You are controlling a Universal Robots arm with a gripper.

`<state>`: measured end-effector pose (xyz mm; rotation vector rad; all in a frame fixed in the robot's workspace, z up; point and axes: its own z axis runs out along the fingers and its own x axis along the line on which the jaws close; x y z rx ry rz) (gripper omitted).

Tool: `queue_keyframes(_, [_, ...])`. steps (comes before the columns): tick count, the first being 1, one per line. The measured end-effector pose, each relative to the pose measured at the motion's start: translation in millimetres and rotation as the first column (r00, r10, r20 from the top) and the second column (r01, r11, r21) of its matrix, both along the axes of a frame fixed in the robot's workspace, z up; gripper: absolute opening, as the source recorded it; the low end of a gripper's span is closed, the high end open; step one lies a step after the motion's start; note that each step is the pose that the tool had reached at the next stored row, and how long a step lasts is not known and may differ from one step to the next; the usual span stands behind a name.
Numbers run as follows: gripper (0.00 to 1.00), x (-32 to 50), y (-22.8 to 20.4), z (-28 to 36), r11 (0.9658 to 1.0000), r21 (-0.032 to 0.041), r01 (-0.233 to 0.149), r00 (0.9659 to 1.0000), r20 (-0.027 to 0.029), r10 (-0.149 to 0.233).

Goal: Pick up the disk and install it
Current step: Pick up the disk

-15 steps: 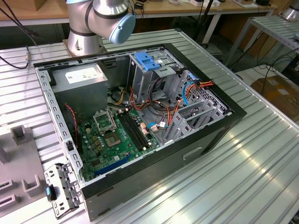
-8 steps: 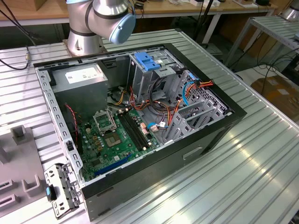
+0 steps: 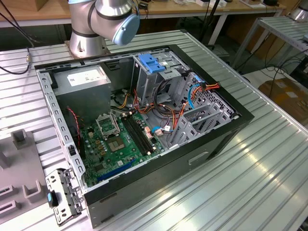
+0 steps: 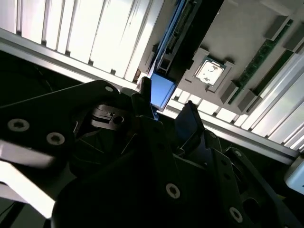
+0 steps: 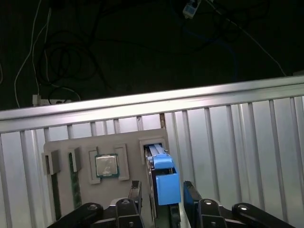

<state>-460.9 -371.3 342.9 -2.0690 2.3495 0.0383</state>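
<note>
The disk (image 5: 164,183) stands on edge in a slot of a grey fixture plate (image 5: 61,145), its blue side rail facing me. In the second wrist view the same blue rail of the disk (image 4: 161,90) shows just beyond the fingertips. My gripper (image 5: 162,189) is open and hovers over the disk, one dark finger (image 5: 136,192) on each side, holding nothing; in the second wrist view the gripper (image 4: 166,102) stands the same way. Whether the fingers touch the disk I cannot tell. The open computer case (image 3: 211,139) lies on the table in the exterior view.
On the fixture plate beside the disk sit a processor chip (image 5: 106,165) and memory sticks (image 5: 72,176). Inside the case are a grey power-supply box (image 3: 84,86), a light-blue bracket (image 3: 151,63) on the drive cage, cables and the motherboard (image 3: 120,142). The ribbed table ends near the fixture.
</note>
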Motion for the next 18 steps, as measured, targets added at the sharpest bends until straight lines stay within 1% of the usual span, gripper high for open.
queue_keyframes(2, [0.48,0.0,0.1,-4.0,1.0000,0.0000,-0.005,1.0000,0.0001,0.005])
queue_keyframes(6, [0.48,0.0,1.7,-8.1,0.9999,0.0000,-0.013,0.9999,0.0000,0.013])
queue_keyframes(8, [0.48,0.0,2.4,-12.2,0.9998,-0.0001,-0.020,0.9998,0.0007,0.020])
queue_keyframes(9, [0.48,0.0,2.4,-14.4,0.9997,-0.0001,-0.024,0.9997,0.0019,0.024])
queue_keyframes(11, [0.48,-0.1,2.4,-16.9,0.9996,-0.0001,-0.028,0.9996,0.0043,0.028])
queue_keyframes(14, [0.48,-0.8,2.4,-22.3,0.9990,-0.0004,-0.044,0.9990,0.0106,0.044])
queue_keyframes(15, [0.48,-1.2,2.4,-24.3,0.9988,-0.0006,-0.049,0.9987,0.0137,0.049])
queue_keyframes(16, [0.48,-1.3,2.4,-25.1,0.9987,-0.0006,-0.050,0.9986,0.0149,0.050])
queue_keyframes(18, [0.48,-1.4,2.4,-25.5,0.9987,-0.0008,-0.050,0.9986,0.0151,0.050])
